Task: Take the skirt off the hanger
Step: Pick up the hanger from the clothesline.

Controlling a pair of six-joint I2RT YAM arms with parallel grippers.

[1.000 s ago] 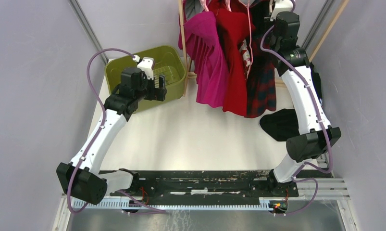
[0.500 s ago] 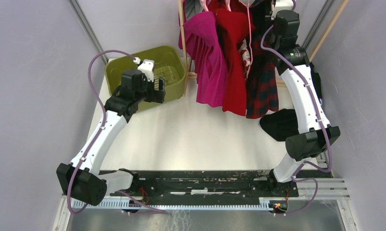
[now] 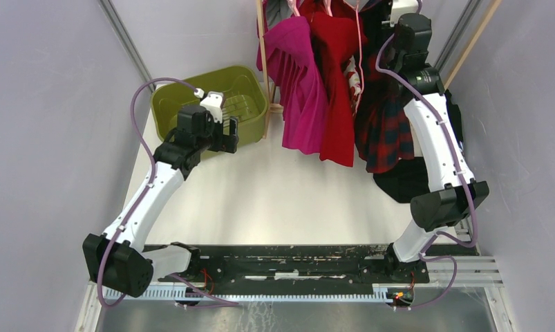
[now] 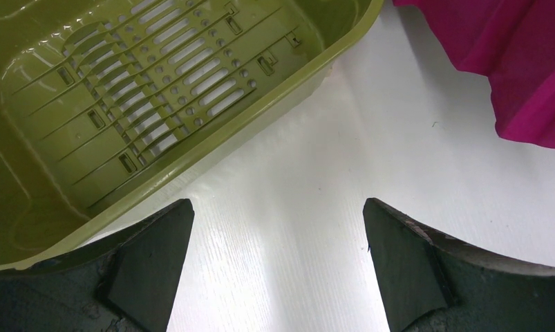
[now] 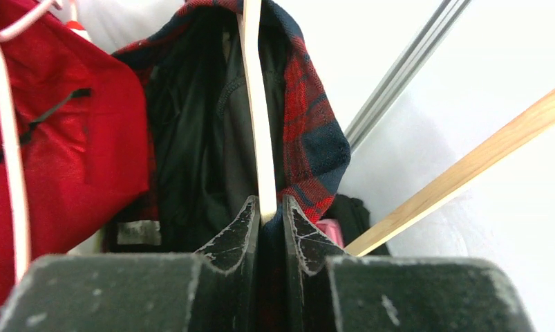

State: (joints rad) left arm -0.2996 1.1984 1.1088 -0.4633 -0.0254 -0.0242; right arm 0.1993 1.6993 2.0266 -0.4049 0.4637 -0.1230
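A red-and-navy plaid skirt [image 3: 381, 131] hangs at the right end of the rack, over a pale hanger [image 5: 255, 104]. Its waistband [image 5: 309, 117] drapes round the hanger's bar. My right gripper [image 5: 267, 207] is raised to the top of the garment [image 3: 397, 21], jaws shut on the waistband fabric. The hanger's bar rises from between the fingertips. My left gripper [image 3: 231, 131] hovers over the table beside the green basket, open with nothing between its fingers [image 4: 150, 263].
A green plastic basket [image 3: 191, 93] sits at the back left, its rim [image 4: 260, 104] close to my left fingers. Magenta [image 3: 298, 90] and red [image 3: 336, 90] garments hang from the wooden rack [image 3: 262, 55]. A black cloth [image 3: 399, 183] lies on the table under the right arm.
The plaid skirt has swung right, its hem still reaching the black cloth. The left arm has shifted slightly toward the front right. Both grippers keep their states.
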